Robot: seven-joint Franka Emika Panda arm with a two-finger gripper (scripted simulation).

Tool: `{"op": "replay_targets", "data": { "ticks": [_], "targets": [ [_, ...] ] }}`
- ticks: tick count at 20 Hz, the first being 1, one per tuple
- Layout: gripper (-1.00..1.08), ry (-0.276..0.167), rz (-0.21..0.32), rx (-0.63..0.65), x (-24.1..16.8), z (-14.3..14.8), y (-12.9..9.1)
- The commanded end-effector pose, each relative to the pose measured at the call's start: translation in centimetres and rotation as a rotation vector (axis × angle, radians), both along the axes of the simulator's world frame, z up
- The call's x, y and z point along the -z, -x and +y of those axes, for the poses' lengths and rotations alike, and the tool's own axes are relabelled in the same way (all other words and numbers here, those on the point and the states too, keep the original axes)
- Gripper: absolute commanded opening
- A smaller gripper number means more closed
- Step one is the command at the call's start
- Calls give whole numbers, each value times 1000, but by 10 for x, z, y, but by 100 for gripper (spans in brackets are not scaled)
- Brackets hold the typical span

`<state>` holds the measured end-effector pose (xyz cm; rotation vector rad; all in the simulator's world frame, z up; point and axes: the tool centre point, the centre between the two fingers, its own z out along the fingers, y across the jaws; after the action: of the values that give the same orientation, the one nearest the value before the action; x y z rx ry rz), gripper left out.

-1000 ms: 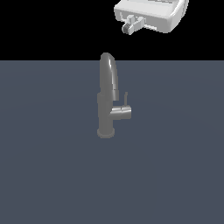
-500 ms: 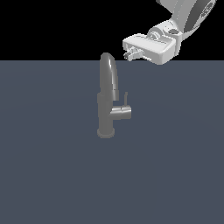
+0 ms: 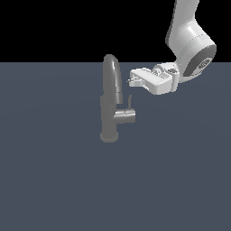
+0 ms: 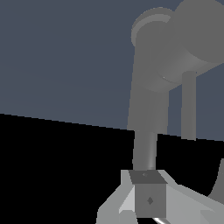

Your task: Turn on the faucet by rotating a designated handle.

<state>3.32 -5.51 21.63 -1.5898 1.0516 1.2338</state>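
**A:** What do we have in front of us?

**B:** We see a grey metal faucet [image 3: 109,106] standing upright on a flat, dark slate-blue worktop [image 3: 54,180], a little left of the middle of the exterior view. Its round flared base sits on the worktop, its straight body rises from that, and its tall arched spout curves over at the top.

**A:** And the handle?

**B:** The handle [image 3: 124,115] is a short grey stub sticking out sideways from the lower body, toward the exterior view's right. A thin lever rod stands up from its outer end.

**A:** Where is the robot?

**B:** A white arm [image 3: 187,40] comes down from the exterior view's upper right. Its gripper [image 3: 131,80] points toward the faucet and hangs in the air just beside the arch of the spout, above the handle and apart from it. We see no contact with the lever.

**A:** Are the fingers spread or pressed together?

**B:** We cannot tell. In the exterior view they are too small to separate. In the wrist view we see only one dark finger pad [image 4: 148,197] close to the camera, with the faucet [image 4: 151,100] and handle [image 4: 192,43] looming beyond it. Nothing is held between the fingers.
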Motion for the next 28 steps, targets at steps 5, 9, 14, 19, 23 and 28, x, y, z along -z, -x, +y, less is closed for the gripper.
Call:
{"op": "replay_targets", "data": {
  "ticks": [5,9,14,19,23,28],
  "targets": [
    [-100,-92,106,83,39,6,-2],
    [-100,-123,143,112,53,9,-2],
    [-100,-133,155,121,57,11,-2],
    [-100,-129,149,117,55,11,-2],
    [-100,-129,149,117,54,10,3],
    [-100,-129,149,117,52,8,16]
  ]
}}
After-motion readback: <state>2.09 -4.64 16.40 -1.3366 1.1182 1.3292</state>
